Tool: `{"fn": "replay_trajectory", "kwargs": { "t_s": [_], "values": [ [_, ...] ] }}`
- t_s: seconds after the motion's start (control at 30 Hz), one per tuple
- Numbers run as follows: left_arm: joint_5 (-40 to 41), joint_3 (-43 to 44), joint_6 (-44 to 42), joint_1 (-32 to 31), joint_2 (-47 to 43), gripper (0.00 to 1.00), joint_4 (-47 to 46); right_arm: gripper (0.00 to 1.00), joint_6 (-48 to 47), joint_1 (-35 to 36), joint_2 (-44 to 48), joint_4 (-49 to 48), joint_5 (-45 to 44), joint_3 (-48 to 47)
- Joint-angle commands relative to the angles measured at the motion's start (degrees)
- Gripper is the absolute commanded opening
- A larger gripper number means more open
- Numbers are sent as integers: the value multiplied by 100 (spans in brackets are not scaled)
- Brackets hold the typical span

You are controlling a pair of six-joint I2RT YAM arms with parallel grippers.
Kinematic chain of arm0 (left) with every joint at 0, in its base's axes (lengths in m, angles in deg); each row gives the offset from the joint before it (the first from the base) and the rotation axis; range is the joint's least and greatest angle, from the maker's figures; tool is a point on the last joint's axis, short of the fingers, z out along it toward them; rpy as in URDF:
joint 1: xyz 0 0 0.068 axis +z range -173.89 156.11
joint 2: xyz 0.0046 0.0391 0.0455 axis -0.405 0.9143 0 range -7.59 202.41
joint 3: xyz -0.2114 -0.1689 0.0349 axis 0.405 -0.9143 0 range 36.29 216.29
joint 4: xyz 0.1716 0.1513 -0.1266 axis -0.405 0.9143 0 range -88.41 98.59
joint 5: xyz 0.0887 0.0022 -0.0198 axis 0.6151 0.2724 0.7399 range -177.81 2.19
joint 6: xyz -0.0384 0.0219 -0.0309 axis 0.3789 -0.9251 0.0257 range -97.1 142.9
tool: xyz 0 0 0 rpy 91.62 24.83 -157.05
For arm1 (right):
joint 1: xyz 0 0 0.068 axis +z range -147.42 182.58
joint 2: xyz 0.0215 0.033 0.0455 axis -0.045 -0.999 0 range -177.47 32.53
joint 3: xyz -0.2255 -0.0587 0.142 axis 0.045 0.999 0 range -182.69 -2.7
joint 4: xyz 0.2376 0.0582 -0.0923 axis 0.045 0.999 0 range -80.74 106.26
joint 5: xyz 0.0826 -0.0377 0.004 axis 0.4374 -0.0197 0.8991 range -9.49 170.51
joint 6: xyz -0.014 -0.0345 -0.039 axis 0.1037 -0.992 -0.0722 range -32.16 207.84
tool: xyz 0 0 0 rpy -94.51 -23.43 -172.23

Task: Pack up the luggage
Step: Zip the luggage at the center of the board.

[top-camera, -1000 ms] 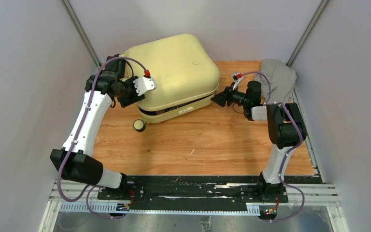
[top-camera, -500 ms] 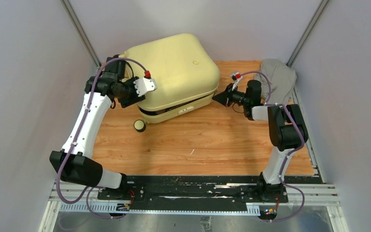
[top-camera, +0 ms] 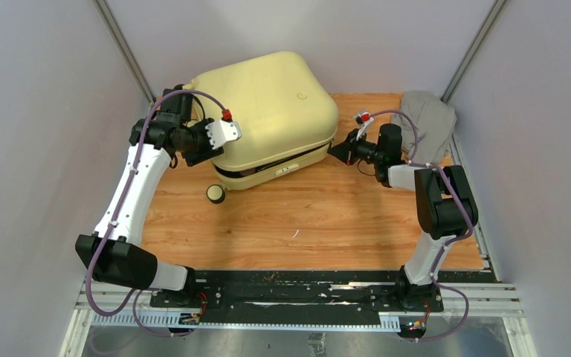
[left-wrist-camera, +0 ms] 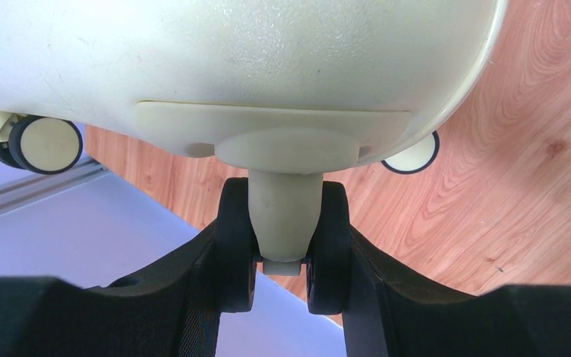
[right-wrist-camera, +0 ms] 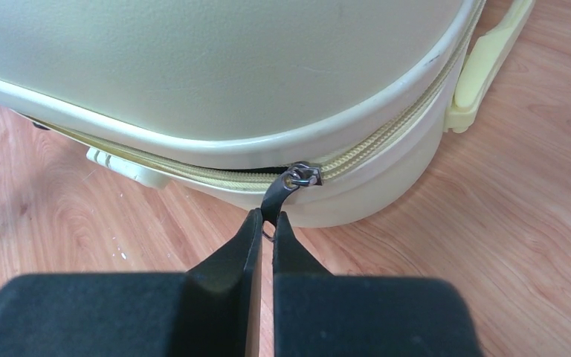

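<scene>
the left gripper (left-wrist-camera: 282,245) is clamping its two rounded black fingers (left-wrist-camera: 236,245) around a smooth cream plastic stub (left-wrist-camera: 282,216) that is jutting from the luggage (top-camera: 268,111) at the shell's 9 o'clock side. a cream-faced, black-rimmed wheel (left-wrist-camera: 44,143) is showing beside it. the luggage, a pale yellow hard shell with rounded corners and a faintly pebbled skin, is lying flat on the wood-grain tabletop (top-camera: 305,216), sitting toward 11 o'clock of the board. at the shell's 3 o'clock corner the right gripper (right-wrist-camera: 265,227) is pinching its tapered black tips tight on the thin dark metal zipper pull (right-wrist-camera: 276,195). the ribbed cream zipper (right-wrist-camera: 386,141) is curving round that corner, with a narrow dark gap showing at the slider's 9 o'clock. a moulded cream handle (right-wrist-camera: 487,63) is hugging the side wall at 1 o'clock in the right wrist view. a crumpled grey cloth garment (top-camera: 430,119) is lying at 2 o'clock of the tabletop, apart from the luggage.
</scene>
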Motion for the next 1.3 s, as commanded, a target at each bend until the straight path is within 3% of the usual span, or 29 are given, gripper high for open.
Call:
{"fn": "replay_trajectory", "kwargs": {
  "t_s": [0.0, 0.3, 0.5, 0.77, 0.87, 0.9, 0.97, 1.07, 1.17, 1.27],
  "values": [
    [-235, 75, 68, -67, -323, 0, -131, 0, -88, 414, 309, -331, -228, 291],
    [-339, -289, 387, -335, -270, 0, -149, 0, 577, 1095, 341, -1305, -383, 1073],
    [-118, -159, 548, -351, -216, 0, -149, 0, 449, 1074, 814, -847, -634, 1438],
    [-444, -289, 710, -399, -250, 0, -156, 0, 817, 2070, 906, -844, -788, 1511],
    [-401, -287, 736, -404, -260, 0, -151, 2, 905, 2142, 964, -753, -716, 1676],
    [-369, -275, 740, -404, -276, 0, -151, 5, 855, 2067, 1087, -617, -837, 1756],
    [-267, -219, 724, -400, -319, 0, -149, 25, 839, 1768, 1371, -211, -1125, 1941],
    [-105, -114, 684, -382, -391, 0, -149, 37, 944, 1150, 1797, 102, -1449, 2162],
    [-164, -89, 664, -377, -493, 0, -144, 42, 876, 666, 2082, 544, -1562, 2108],
    [-299, -143, 673, -377, -562, 0, -140, 59, 686, 443, 2242, 986, -1769, 1875]
  ]
}}
